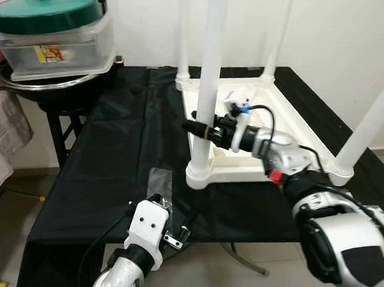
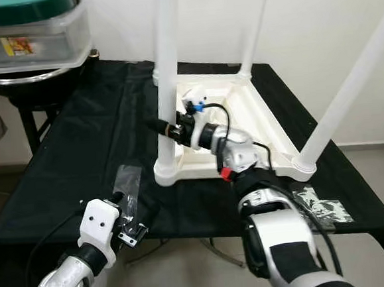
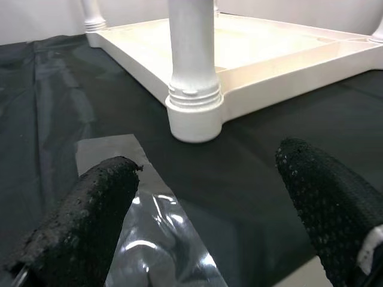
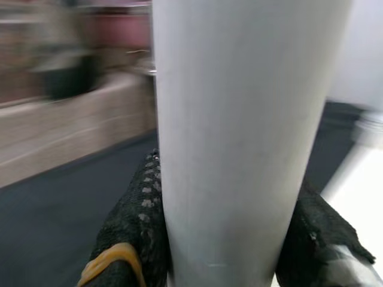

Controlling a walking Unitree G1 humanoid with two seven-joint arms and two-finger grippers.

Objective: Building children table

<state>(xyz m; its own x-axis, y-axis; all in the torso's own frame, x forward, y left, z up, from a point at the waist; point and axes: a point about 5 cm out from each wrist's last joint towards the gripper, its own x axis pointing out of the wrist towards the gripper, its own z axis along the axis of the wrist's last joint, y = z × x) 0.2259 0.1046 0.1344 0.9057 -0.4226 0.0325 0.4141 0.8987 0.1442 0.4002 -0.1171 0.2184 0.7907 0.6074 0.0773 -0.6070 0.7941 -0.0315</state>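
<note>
1. A black cloth [image 1: 100, 157] covers the work surface, and everything named below lies on it or hangs over it
2. The white children's table [image 1: 243, 123] lies upside down on the cloth toward 1 o'clock in the head view, its four legs pointing up
3. The near leg [image 1: 208, 76] stands in the table's corner socket at about 12 o'clock from the robot; the right gripper [image 1: 201, 131] reaches in from 3 o'clock and is clamped around it partway up the shaft, well above the socket. The right wrist view has the leg [image 4: 239, 137] pressed between both black fingers [image 4: 134, 233]
4. The left gripper [image 1: 172, 235] hovers over the cloth's near edge at 7 o'clock, well apart from the table, its fingers spread wide with nothing between them; from it, the gripped leg's socket [image 3: 192, 113] lies ahead at 12 o'clock
5. A clear plastic wrapper [image 1: 157, 185] lies flat on the cloth just beyond the left gripper, between it and the table corner
</note>
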